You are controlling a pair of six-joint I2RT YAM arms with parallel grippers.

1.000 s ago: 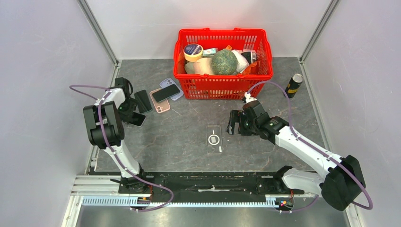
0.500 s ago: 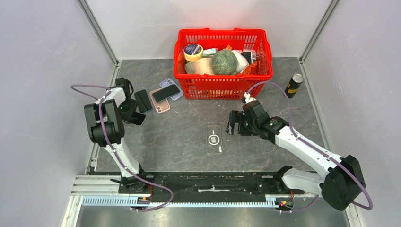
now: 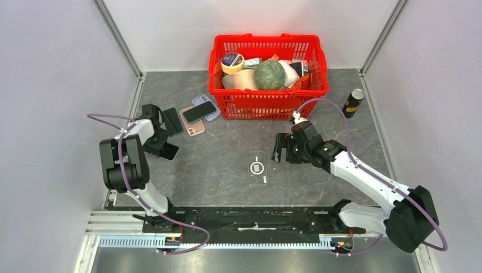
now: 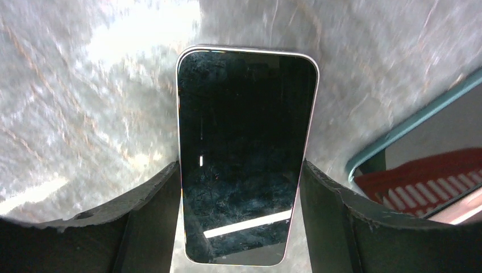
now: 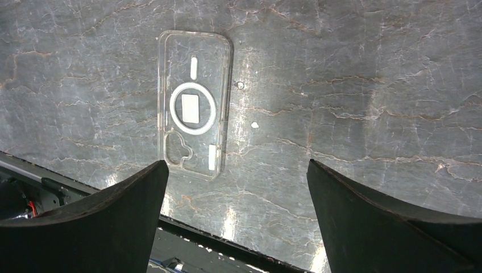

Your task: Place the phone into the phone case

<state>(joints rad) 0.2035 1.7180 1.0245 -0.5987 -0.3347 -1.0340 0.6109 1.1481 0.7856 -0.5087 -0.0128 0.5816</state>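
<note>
The phone, a stiff, slick glass slab, sits screen-up between the fingers of the left claw. They press flush against both long edges with no gap showing, so I judge it gripped. Those narrow sides are the right hold, since the glass faces would slip. The clear phone case lies on the bench ahead and left of the right claw, which gapes wide and empty.

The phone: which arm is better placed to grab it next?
Left. The left gripper straddles the phone, a finger at each side. The right gripper hangs open near the clear case.
</note>
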